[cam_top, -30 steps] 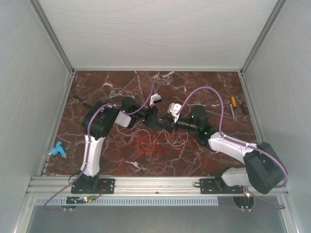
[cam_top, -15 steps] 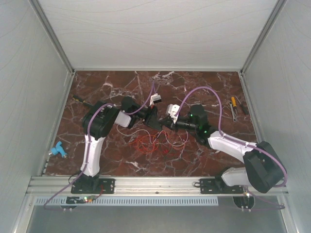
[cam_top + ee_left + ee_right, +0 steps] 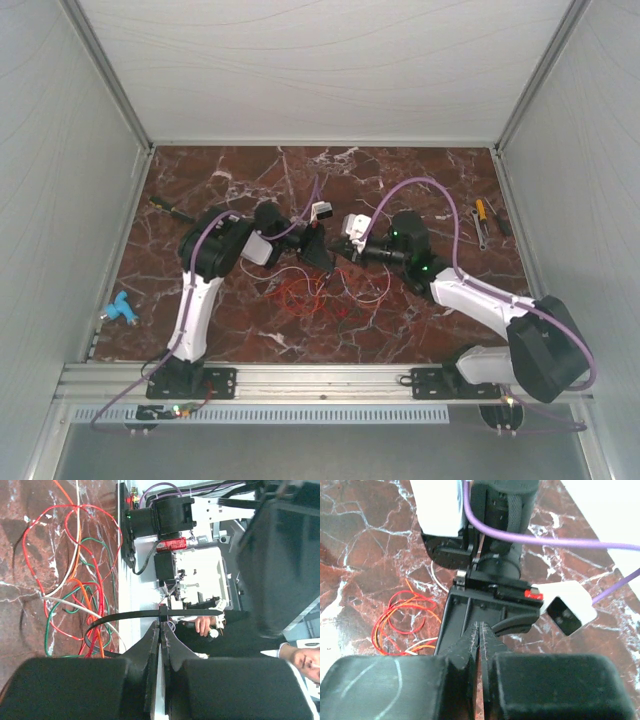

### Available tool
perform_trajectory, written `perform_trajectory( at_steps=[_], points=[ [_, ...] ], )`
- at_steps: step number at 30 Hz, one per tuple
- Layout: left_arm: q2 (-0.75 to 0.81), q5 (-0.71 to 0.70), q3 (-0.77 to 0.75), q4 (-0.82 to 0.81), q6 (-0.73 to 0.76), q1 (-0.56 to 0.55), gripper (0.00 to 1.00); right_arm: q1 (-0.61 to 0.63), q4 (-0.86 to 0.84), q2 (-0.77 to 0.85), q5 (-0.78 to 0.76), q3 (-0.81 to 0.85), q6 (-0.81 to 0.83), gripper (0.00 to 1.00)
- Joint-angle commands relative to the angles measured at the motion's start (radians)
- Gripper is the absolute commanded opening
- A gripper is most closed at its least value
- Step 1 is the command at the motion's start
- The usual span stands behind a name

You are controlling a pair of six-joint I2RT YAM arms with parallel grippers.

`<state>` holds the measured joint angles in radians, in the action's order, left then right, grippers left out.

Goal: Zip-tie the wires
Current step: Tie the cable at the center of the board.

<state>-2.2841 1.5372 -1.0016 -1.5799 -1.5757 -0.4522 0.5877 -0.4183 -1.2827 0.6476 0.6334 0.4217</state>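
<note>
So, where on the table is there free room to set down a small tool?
Free: the table's far strip along the back wall, and the near strip in front of the wires. Crowded: the middle, where left gripper and right gripper meet. Tools take the right edge.

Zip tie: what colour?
The zip tie is black; clearest in the left wrist view.

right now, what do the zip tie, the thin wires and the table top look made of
Zip tie: likely plastic, matte black; it bends in a smooth curve.
Wires: probably plastic-sheathed, red, orange, white, green; they lie in limp loops.
Table top: marble or a marble-look laminate, dark red with white veins; cannot tell which.
</note>
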Motion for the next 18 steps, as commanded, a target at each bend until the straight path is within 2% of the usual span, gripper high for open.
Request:
perform_trajectory(
  at_steps=[1, 7, 11, 14, 15, 18],
  points=[
    [-0.023, -0.021, -0.031, -0.250, -0.018, 0.003, 0.00, -0.004, -0.013, 0.050, 0.023, 0.048, 0.022, 0.00],
    [-0.023, -0.022, -0.019, -0.250, -0.017, 0.002, 0.00, -0.001, -0.002, 0.075, 0.032, 0.059, 0.012, 0.00],
    [-0.014, -0.028, -0.010, -0.250, -0.001, 0.001, 0.00, 0.005, 0.044, 0.097, -0.099, 0.058, -0.032, 0.01],
    [-0.015, -0.021, -0.022, -0.250, -0.003, -0.002, 0.00, -0.015, 0.120, 0.093, -0.112, 0.043, -0.092, 0.30],
    [-0.016, -0.019, -0.030, -0.250, -0.005, -0.006, 0.00, -0.020, 0.158, 0.081, -0.098, 0.050, -0.101, 0.36],
    [-0.019, -0.013, -0.051, -0.250, -0.010, -0.015, 0.00, -0.044, 0.189, 0.047, -0.046, 0.052, -0.103, 0.39]
  ],
)
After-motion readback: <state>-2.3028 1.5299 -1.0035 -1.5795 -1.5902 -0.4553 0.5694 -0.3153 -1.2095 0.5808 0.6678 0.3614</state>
